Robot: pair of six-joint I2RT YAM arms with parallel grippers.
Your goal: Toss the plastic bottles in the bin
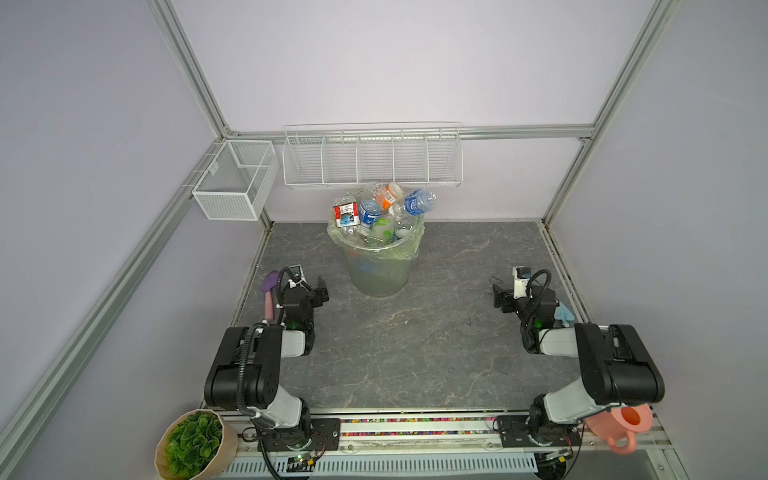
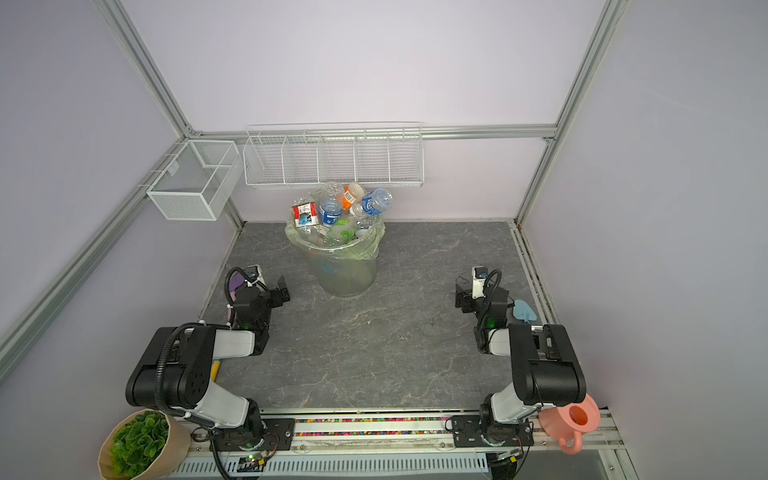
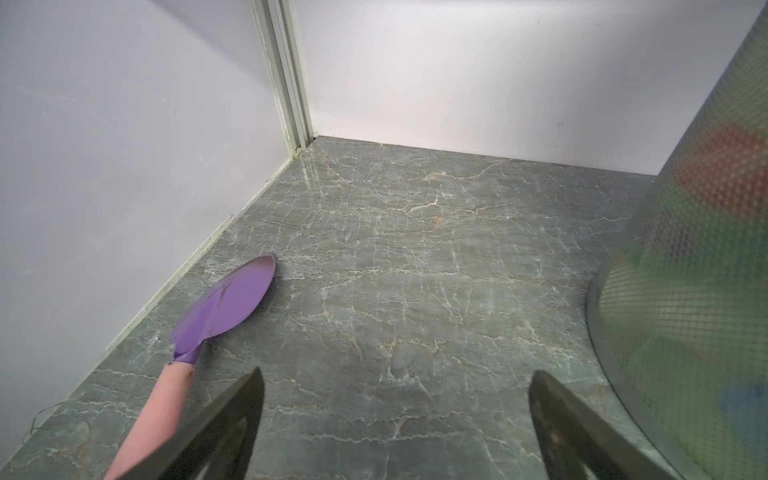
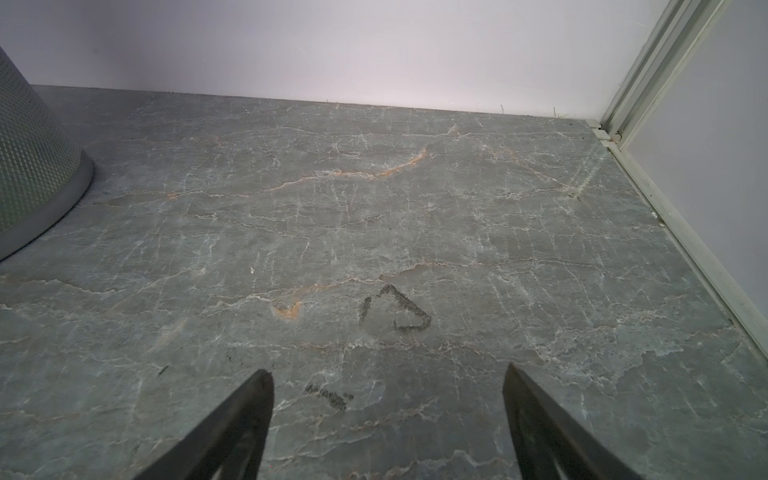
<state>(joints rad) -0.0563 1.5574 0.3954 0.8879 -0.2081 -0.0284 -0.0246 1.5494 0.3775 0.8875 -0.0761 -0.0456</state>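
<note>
Where bin stands, marbled tabletop, lilac walls

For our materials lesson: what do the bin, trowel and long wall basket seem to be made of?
Bin: fine grey mesh, seemingly metal, with a pale-green plastic bag inside; coloured contents show through. Trowel: matte purple blade, possibly painted metal; scuffed. Long wall basket: white-coated wire, open grid.
</note>
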